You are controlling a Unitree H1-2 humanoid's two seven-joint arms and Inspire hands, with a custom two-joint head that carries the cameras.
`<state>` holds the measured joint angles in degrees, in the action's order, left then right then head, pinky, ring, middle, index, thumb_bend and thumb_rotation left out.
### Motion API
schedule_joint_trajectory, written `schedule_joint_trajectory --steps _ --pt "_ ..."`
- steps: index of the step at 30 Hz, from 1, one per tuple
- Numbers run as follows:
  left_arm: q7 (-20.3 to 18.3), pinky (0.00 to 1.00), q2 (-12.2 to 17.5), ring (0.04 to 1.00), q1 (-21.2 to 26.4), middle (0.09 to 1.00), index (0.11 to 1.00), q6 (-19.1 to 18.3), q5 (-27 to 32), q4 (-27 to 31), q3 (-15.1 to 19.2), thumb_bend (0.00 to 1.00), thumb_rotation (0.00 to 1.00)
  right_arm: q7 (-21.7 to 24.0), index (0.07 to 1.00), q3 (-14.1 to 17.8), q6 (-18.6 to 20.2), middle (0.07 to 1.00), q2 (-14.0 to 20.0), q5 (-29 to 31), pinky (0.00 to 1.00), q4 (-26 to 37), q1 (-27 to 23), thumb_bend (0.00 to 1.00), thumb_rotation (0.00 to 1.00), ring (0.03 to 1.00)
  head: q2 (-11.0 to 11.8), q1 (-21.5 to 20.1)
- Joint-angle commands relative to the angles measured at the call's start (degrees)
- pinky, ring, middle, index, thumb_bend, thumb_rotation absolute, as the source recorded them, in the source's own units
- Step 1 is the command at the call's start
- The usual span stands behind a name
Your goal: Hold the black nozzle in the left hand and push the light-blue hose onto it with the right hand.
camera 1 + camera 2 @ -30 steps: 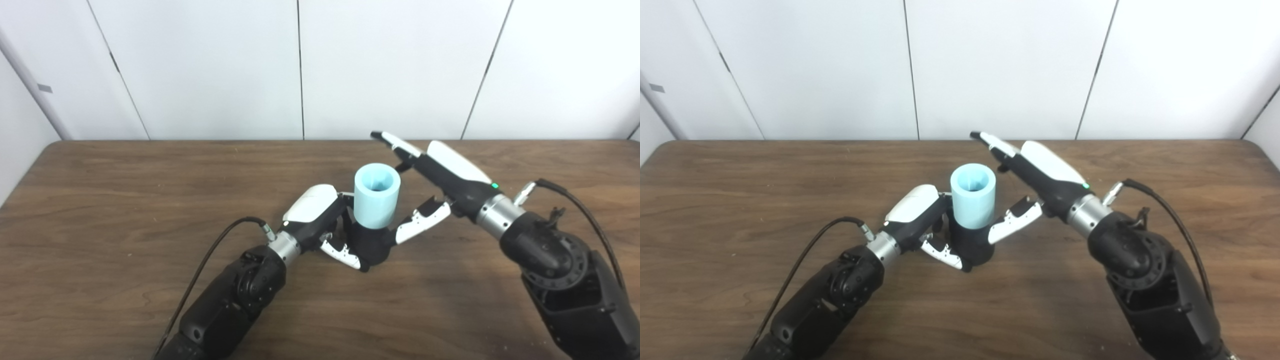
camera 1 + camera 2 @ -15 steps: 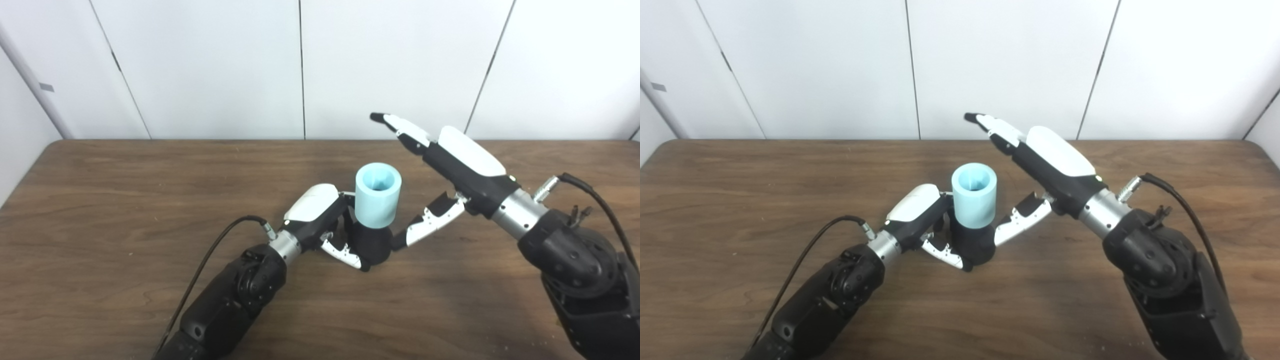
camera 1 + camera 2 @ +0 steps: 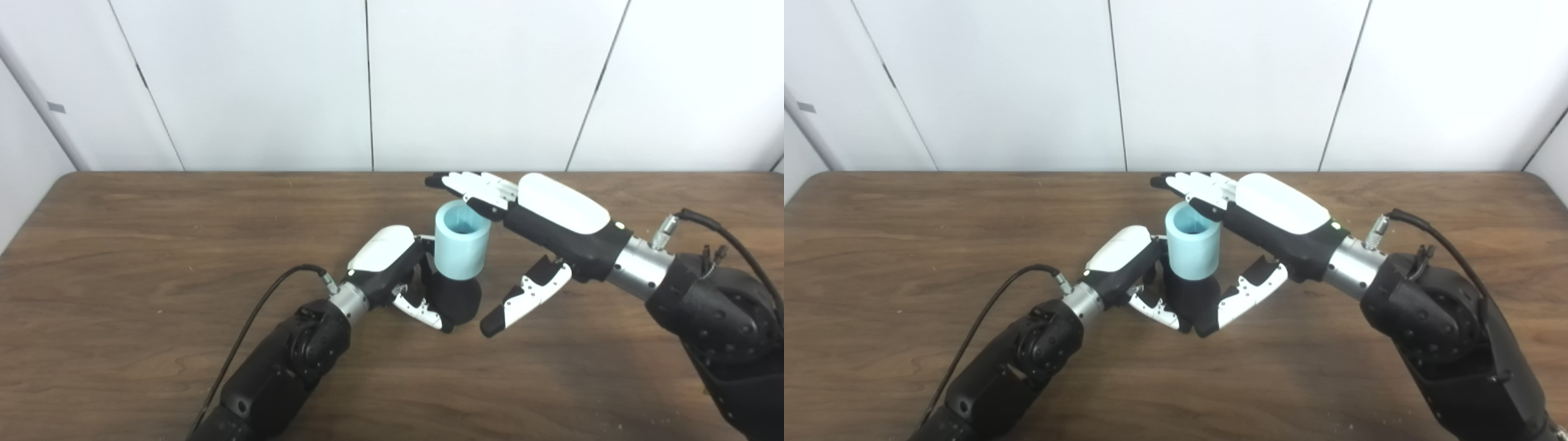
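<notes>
2 hands: both at the middle of the tabletop [image 3: 153, 245], working on 1 stacked pair of parts.
Left hand [image 3: 392, 260]: wrapped low around the black nozzle [image 3: 456, 300], fingers [image 3: 419, 309] curled closed on its base, steadying it upright.
Black nozzle: standing on the tabletop between both hands, only its lower part visible beneath the hose.
Light-blue hose [image 3: 460, 245]: short, wide, upright, open end up, sitting on top of the nozzle; depth of seating not visible from here.
Right hand [image 3: 539, 211]: flat, palm down, holding nothing, fingers [image 3: 471, 187] straight and side by side over the far rim of the hose, thumb hanging down well apart beside the nozzle; not yet touching the rim.
Step in hand: about to press the hose down onto the nozzle, by judgement.
Doing it well: centre the palm over the opening rather than 1 edge, push straight down along the hose axis, keep the left grip firm and low.
Risk: off-centre pressure likely to tilt the hose or tip the pair.
Thumb: best kept clear of the nozzle and the left fingers.
</notes>
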<state>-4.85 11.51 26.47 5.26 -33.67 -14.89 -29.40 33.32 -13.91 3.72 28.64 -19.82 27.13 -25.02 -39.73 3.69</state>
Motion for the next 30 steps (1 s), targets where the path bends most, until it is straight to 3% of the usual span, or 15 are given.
schedule_joint_trajectory --steps 1,30 --pt "-3.4 0.49 2.1 0.466 -2.0 0.426 0.515 -2.3 -2.7 -2.9 -1.2 0.52 0.00 0.1 1.000 0.3 -1.5 1.000 0.9 0.5 1.00 0.5 -1.7 0.80 0.72 1.000 0.0 0.0" --pt "-3.3 0.46 1.8 0.459 -1.9 0.431 0.514 -2.3 -2.8 -2.8 -1.3 0.52 0.00 4.5 0.970 -1.4 1.4 0.990 2.5 -5.4 1.00 0.4 0.5 0.80 0.78 1.000 -0.3 -0.2"
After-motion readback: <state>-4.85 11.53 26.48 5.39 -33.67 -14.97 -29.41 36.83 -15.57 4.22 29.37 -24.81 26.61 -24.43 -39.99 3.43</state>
